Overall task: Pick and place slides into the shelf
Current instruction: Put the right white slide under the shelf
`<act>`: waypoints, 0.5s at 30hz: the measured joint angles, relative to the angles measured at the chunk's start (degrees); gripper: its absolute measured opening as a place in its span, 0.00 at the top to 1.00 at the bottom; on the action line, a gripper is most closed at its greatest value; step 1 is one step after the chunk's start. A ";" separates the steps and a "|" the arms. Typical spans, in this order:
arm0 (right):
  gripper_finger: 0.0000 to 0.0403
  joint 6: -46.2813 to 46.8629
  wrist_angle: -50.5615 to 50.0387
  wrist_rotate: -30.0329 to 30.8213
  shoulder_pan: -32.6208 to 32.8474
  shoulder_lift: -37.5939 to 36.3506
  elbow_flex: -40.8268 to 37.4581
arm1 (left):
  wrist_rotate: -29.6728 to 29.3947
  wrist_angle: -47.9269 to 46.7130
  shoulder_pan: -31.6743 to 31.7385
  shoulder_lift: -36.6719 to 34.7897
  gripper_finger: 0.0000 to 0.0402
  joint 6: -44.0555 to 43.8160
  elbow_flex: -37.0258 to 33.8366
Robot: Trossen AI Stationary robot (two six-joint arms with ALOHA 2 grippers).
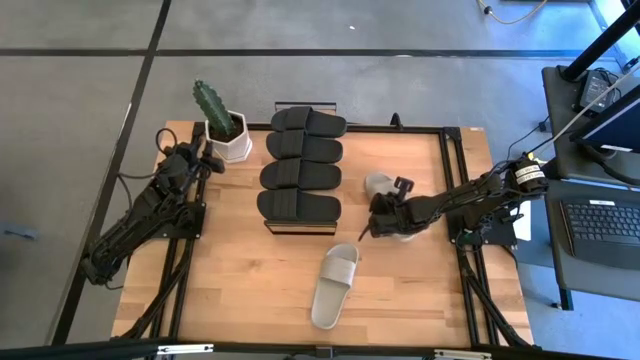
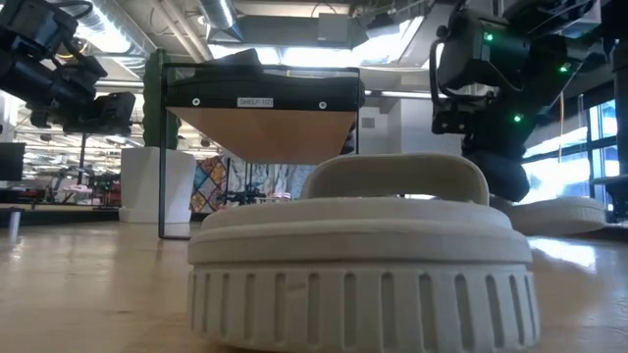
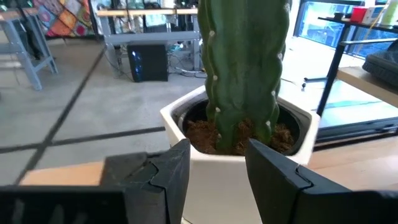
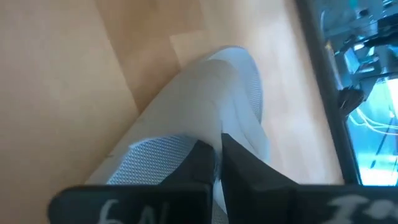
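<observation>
Four black slides (image 1: pixel 300 165) lie side by side on top of the shelf (image 1: pixel 268 222), a low box with a dark frame, which also shows in the low view (image 2: pixel 260 123). One grey-beige slide (image 1: pixel 335 285) lies flat on the wooden table toward its near edge and fills the low view (image 2: pixel 363 265). The second grey-beige slide (image 1: pixel 378 185) lies right of the shelf, under my right gripper (image 1: pixel 378 222), which is shut on it. My left gripper (image 3: pixel 217 168) is open at the table's far left, just in front of the white cactus pot (image 3: pixel 242 168), touching nothing. My right gripper pinches the second grey-beige slide between its two fingers (image 4: pixel 242 174) at the smooth strap band (image 4: pixel 214 124), coming from above and slanting in from the table's right. In the low view the slide (image 2: pixel 559 211) sits low by the tabletop; whether it is lifted, I cannot tell.
The cactus in its white pot (image 1: pixel 225 130) stands at the far left corner beside the shelf. Dark rails (image 1: pixel 452 180) edge the table's left and right sides. Bare wood (image 1: pixel 240 280) lies between the shelf and the near edge. A laptop (image 1: pixel 600 230) sits on a stand to the right.
</observation>
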 joint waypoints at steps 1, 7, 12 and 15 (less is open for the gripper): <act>0.97 -0.34 0.76 0.73 0.00 0.00 0.00 | -0.52 0.62 0.00 0.00 0.63 0.91 -0.02; 0.97 -8.70 2.37 6.35 0.00 -0.11 -0.01 | -0.93 4.08 0.02 -0.01 0.63 6.00 -0.01; 0.97 -16.88 4.40 4.82 -0.19 -2.95 -0.02 | -0.86 3.62 0.02 -0.01 0.63 6.66 -0.01; 0.97 -20.19 5.92 2.03 -1.23 -6.17 -0.02 | -0.84 3.62 0.02 0.00 0.63 6.66 -0.02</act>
